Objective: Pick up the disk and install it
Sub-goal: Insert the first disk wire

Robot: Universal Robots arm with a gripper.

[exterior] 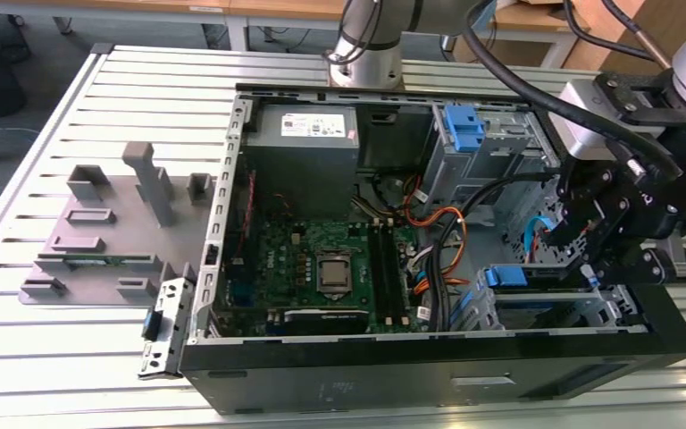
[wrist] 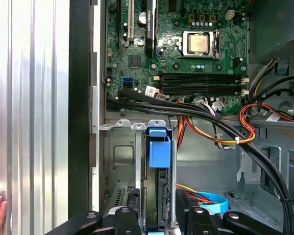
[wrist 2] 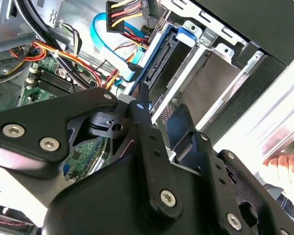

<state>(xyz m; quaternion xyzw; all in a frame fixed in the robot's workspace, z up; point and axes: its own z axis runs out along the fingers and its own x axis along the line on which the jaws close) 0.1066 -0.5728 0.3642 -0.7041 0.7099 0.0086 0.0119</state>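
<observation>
The disk (exterior: 520, 279), a drive in a blue plastic carrier, sits on edge in the metal drive cage at the front corner of the open computer case (exterior: 439, 353), on the exterior view's right. In the first wrist view its blue tab (wrist: 159, 149) stands between the cage rails. My gripper (exterior: 588, 259) hangs just above that cage. Its black fingers (wrist: 132, 218) straddle the disk's near end with a gap on each side, so the gripper (wrist: 158, 220) is open. In the second wrist view the disk (wrist 2: 159, 61) lies beyond the fingertips (wrist 2: 143, 100), with nothing between them.
Orange, red and black cables (wrist: 220, 132) and a blue ribbon cable (wrist 2: 105, 44) run close to the cage. A lone blue bracket (exterior: 464, 125) and the grey power supply (exterior: 307, 125) sit at the case's back. A grey fixture (exterior: 117, 223) lies on the slotted table. A person's hand (wrist 2: 284, 169) rests nearby.
</observation>
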